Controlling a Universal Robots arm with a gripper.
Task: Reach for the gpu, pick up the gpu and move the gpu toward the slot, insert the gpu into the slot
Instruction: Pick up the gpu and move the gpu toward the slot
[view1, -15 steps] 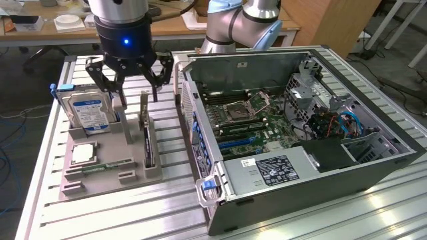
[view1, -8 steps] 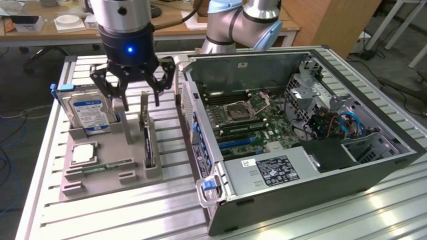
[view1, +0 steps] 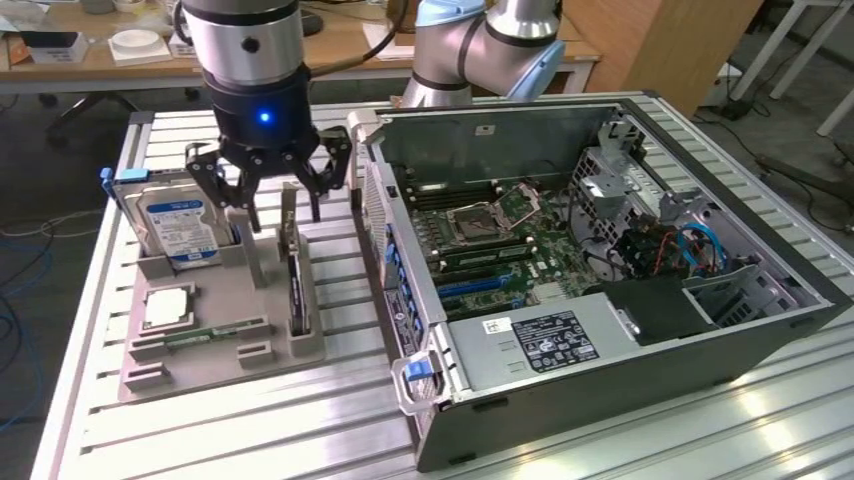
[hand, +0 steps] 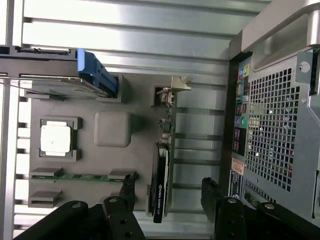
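Above tray (view1: 247, 300), gripper (view1: 271, 203) jaws wide apart over gpu (view1: 295, 285): prob thin, stiff, light, fragile; pinch top edge mid-card, imo.

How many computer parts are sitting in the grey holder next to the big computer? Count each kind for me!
Silver hard drive with a blue label: 1
Thin dark gpu card with a silver bracket: 1
Square silver processor chip: 1
Small green memory stick: 1
Total: 4

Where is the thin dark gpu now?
On the exterior view's left, the gpu stands on edge in the grey tray, between the blue-labelled hard drive and the computer case.
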